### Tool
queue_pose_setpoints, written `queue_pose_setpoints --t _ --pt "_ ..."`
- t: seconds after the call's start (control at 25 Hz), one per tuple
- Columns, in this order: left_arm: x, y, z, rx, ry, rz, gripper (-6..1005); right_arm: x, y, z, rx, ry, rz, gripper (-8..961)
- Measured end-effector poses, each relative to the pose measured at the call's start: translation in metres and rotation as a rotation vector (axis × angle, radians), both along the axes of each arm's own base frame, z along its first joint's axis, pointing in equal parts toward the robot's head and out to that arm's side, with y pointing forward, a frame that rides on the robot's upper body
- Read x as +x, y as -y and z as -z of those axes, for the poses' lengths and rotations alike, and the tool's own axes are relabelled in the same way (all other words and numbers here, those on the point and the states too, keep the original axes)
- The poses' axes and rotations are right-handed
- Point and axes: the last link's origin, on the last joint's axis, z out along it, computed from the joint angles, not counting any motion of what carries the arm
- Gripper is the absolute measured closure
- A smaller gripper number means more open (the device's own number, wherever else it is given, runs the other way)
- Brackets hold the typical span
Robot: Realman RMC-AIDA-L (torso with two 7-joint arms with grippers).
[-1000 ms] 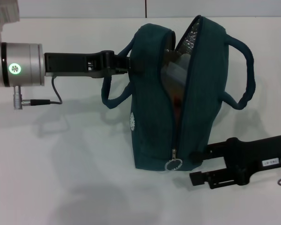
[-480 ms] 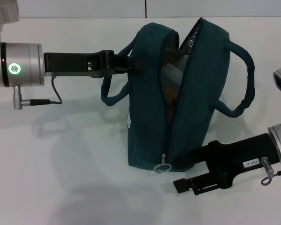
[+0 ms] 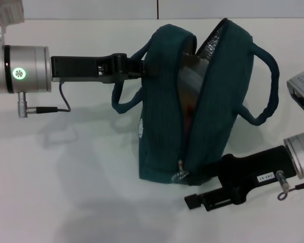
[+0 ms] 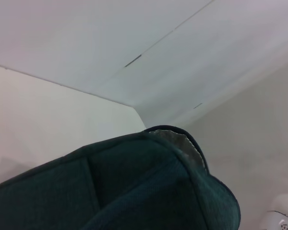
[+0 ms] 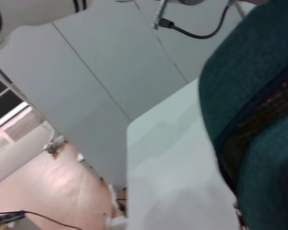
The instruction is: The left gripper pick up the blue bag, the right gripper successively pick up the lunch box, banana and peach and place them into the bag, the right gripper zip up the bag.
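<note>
The blue bag [image 3: 164, 101] stands upright on the white table, its top zipper open in a long slit. My left gripper [image 3: 134, 68] is shut on the bag's left side near the top edge. The lunch box [image 3: 189, 76] shows as clear plastic inside the opening, with a reddish patch lower down that I cannot identify. Banana and peach are hidden. My right gripper [image 3: 189, 190] is at the bag's near bottom corner, open, its upper finger touching the fabric beside the silver zipper pull [image 3: 180, 175]. Bag fabric [image 4: 134, 191] fills the lower part of the left wrist view, and the bag [image 5: 249, 96] shows in the right wrist view.
A white-grey device [image 3: 301, 91] sticks in at the right edge of the table. A thin cable [image 3: 45, 108] hangs under my left arm. The bag's right handle [image 3: 266, 96] loops out toward the right arm. Bare table [image 3: 81, 192] lies in front left.
My right gripper has slid left to the bag's bottom corner by the zipper pull. The bag has leaned slightly to the right. The left gripper keeps its hold.
</note>
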Motion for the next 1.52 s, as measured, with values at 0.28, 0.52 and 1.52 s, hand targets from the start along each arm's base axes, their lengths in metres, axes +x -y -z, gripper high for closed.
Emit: queue_pose_setpoints --t 0.28,0.52,1.52 --pt "0.001 0.000 0.001 -0.001 0.002 0.002 946 -0.007 -0.012 0.000 0.076 -0.030 0.000 309" --pt "0.002 0.000 0.001 -0.004 0.002 0.007 946 -0.013 -0.020 0.001 0.116 -0.039 -0.014 324" --pt "-0.001 0.000 -0.003 0.012 0.007 0.005 946 -0.013 -0.018 0.008 0.155 -0.060 -0.002 387"
